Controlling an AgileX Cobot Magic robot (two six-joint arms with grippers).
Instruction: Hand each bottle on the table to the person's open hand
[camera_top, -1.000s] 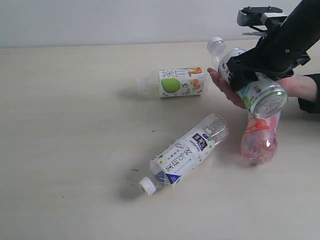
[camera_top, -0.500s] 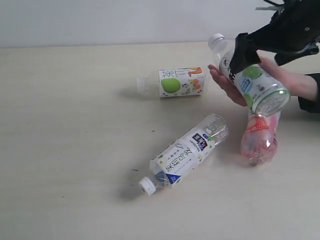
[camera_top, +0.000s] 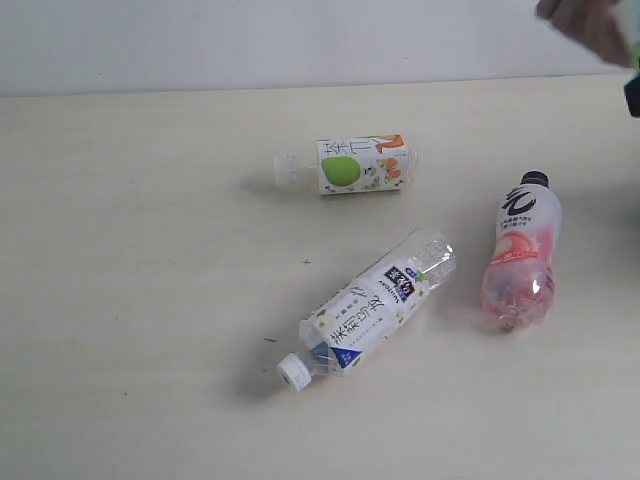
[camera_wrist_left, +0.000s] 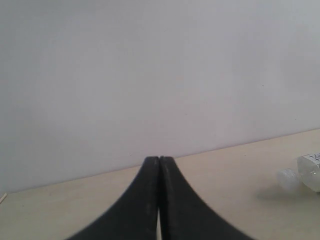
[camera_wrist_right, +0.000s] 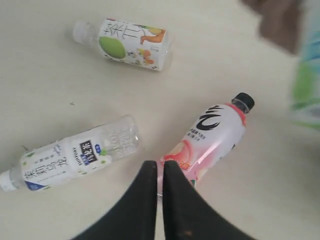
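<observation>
Three bottles lie on the table (camera_top: 140, 250): the apple-and-orange label bottle (camera_top: 352, 164) at the back, the white-blue one (camera_top: 368, 306) in the middle, and the pink-black one (camera_top: 523, 256) to the right. The person's hand (camera_top: 588, 22) is a blur at the top right corner. In the right wrist view that hand (camera_wrist_right: 280, 21) is next to the blurred white-green bottle (camera_wrist_right: 304, 82). My right gripper (camera_wrist_right: 159, 164) is shut and empty, high above the pink-black bottle (camera_wrist_right: 215, 131). My left gripper (camera_wrist_left: 159, 159) is shut and empty, high over the table. Neither gripper shows in the exterior view.
A pale wall (camera_top: 250, 40) runs along the table's far edge. In the left wrist view a white cap and bottle end (camera_wrist_left: 302, 176) lie at the frame edge. Bare table (camera_top: 120, 380) stretches to the left and front of the bottles.
My right gripper let go of the white-green bottle and rose out of the exterior view. The hand drew back to the upper right with that bottle, uncovering the pink-black bottle.
</observation>
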